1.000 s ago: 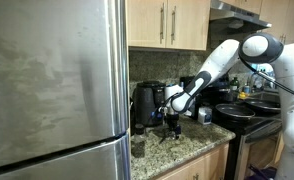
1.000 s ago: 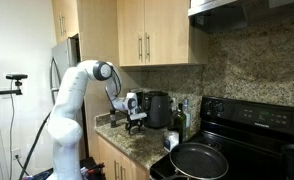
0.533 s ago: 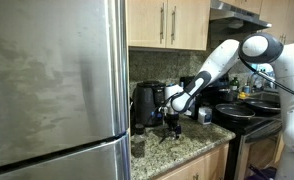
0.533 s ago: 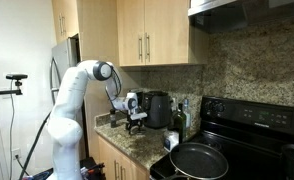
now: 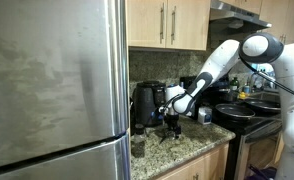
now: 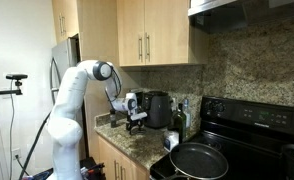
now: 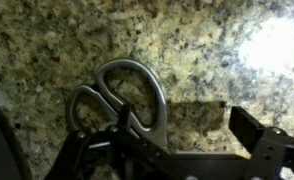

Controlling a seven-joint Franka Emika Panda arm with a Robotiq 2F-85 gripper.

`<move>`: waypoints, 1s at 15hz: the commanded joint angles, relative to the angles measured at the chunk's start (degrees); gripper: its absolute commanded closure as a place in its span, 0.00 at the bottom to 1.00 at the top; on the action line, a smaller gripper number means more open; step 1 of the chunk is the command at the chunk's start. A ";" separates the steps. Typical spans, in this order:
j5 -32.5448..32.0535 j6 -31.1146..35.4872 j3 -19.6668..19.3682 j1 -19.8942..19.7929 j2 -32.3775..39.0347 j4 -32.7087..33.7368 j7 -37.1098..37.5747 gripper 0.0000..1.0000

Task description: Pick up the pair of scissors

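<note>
The claw [image 7: 167, 150] is hovering low with its jaws spread, straddling the pair of scissors [image 7: 124, 120], which is lying on the granite counter [image 7: 47, 40] near the black air fryer [image 5: 145, 103]. The scissors are sitting off-centre, hugging one finger, so I'd say closing now is risking skidding them sideways or catching only a loop.

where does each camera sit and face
In an exterior view: beside the fridge, facing the stove; arm and gripper show.
In an exterior view: by the stove, facing the fridge; whole arm shows.
Wrist view: above the counter, looking down at the pair of scissors; fingers show.
Both exterior views share gripper and counter.
</note>
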 commanded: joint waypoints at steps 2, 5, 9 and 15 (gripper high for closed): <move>-0.86 1.29 0.46 -0.48 0.01 -0.38 0.63 0.00; -0.98 1.52 0.46 -0.48 0.00 -0.48 0.82 0.00; -8.18 9.73 -1.25 0.50 0.06 -1.25 3.35 0.00; -5.41 6.43 0.42 -0.56 -0.35 -2.91 4.49 0.00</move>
